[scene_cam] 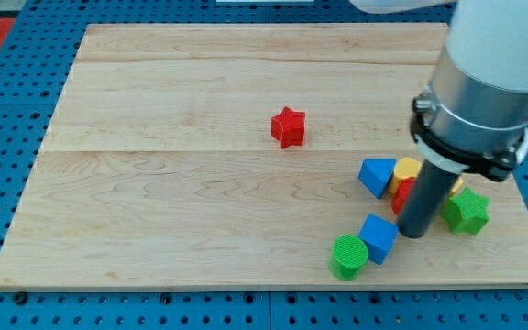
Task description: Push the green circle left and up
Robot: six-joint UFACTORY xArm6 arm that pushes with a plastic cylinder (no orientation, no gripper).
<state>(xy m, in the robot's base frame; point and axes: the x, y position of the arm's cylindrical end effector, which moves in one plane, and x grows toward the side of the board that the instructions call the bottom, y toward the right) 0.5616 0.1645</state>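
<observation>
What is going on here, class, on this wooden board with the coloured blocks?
A robot arm's rod is pushing blocks across a wooden board. My tip sits at the lower right, just right of the blue cube, which touches the green circle. A blue triangle, yellow block, partly hidden red block and green star crowd around it. The red star sits alone mid-board.

A white and silver-grey cylindrical arm [489, 73] with a black collar ring ends in a straight dark rod, my tip [412, 234].
</observation>
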